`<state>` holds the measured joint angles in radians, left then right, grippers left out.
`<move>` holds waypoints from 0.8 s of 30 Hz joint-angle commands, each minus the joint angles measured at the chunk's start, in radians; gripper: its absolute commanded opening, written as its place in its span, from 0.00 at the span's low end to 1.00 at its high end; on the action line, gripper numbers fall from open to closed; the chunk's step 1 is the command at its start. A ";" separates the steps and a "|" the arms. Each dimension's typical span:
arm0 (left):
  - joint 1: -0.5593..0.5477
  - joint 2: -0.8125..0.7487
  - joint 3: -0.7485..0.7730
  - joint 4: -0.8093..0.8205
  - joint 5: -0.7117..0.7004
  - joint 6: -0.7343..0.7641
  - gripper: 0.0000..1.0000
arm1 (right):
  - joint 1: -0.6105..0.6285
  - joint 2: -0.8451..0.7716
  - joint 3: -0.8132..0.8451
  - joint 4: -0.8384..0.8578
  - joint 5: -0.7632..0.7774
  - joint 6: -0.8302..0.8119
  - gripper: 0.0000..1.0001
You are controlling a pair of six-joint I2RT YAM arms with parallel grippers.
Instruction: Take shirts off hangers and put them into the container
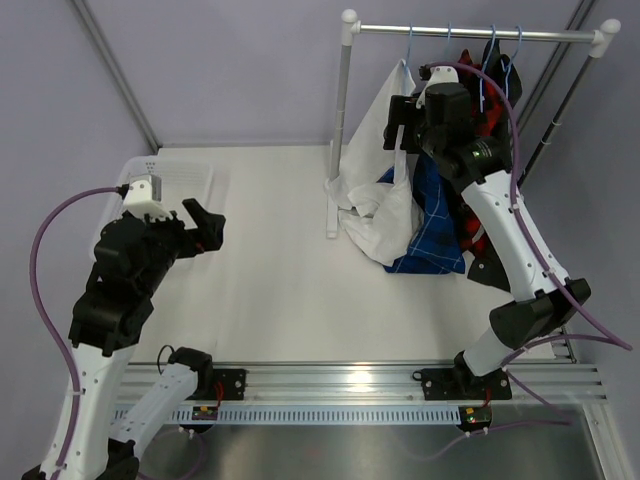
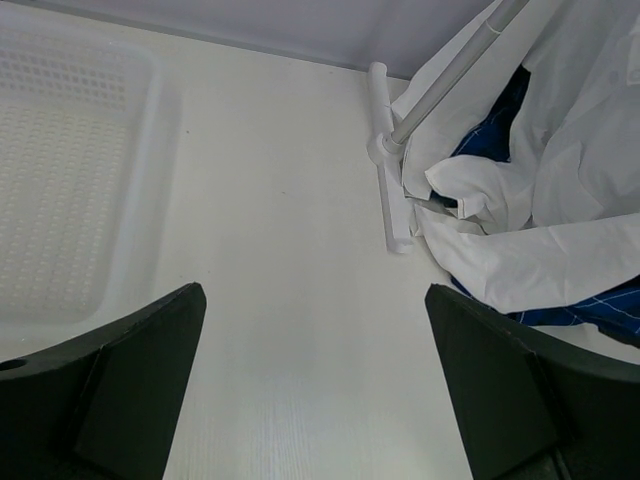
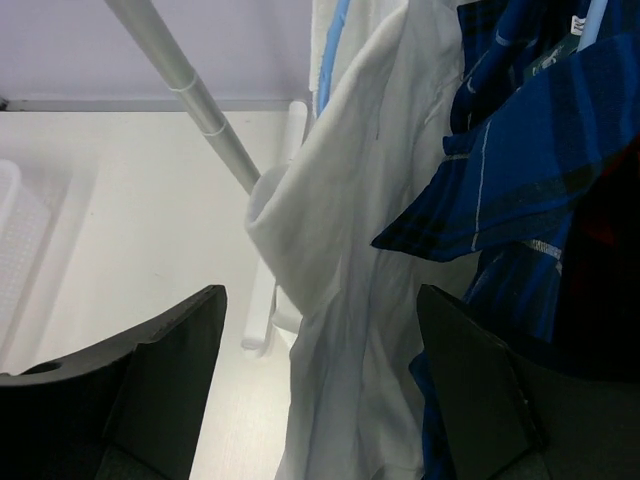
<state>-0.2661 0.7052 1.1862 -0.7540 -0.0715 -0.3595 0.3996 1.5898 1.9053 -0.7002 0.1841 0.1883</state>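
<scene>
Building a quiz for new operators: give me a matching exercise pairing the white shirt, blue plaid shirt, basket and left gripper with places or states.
1 white shirt
2 blue plaid shirt
3 white basket
4 left gripper

A open above bare table
B far left of table
C hangs nearest the rack post
D hangs right of the white one

Pairs: 1-C, 2-D, 3-B, 4-A

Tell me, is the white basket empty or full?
Empty, as far as it shows: the left wrist view sees only bare lattice floor in the basket, and the white shirt hangs at the rack.
</scene>
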 commanded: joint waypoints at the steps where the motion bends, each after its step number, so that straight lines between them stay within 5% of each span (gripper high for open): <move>1: -0.002 -0.019 -0.017 0.036 0.035 -0.010 0.99 | 0.013 0.030 0.058 0.056 0.069 0.023 0.84; 7: -0.002 -0.033 -0.037 0.036 0.044 -0.004 0.99 | 0.013 0.110 0.104 0.062 0.113 0.011 0.67; 11: -0.002 -0.036 -0.036 0.036 0.050 -0.004 0.99 | 0.013 0.128 0.103 0.076 0.159 -0.010 0.46; 16: -0.002 -0.046 -0.030 0.036 0.052 -0.006 0.99 | 0.013 0.069 0.095 0.099 0.178 -0.052 0.02; 24: -0.002 -0.035 -0.013 0.038 0.061 0.002 0.99 | 0.013 -0.134 0.130 0.143 0.022 -0.216 0.00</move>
<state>-0.2661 0.6685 1.1530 -0.7540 -0.0463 -0.3634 0.4023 1.6062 1.9724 -0.6594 0.2657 0.0677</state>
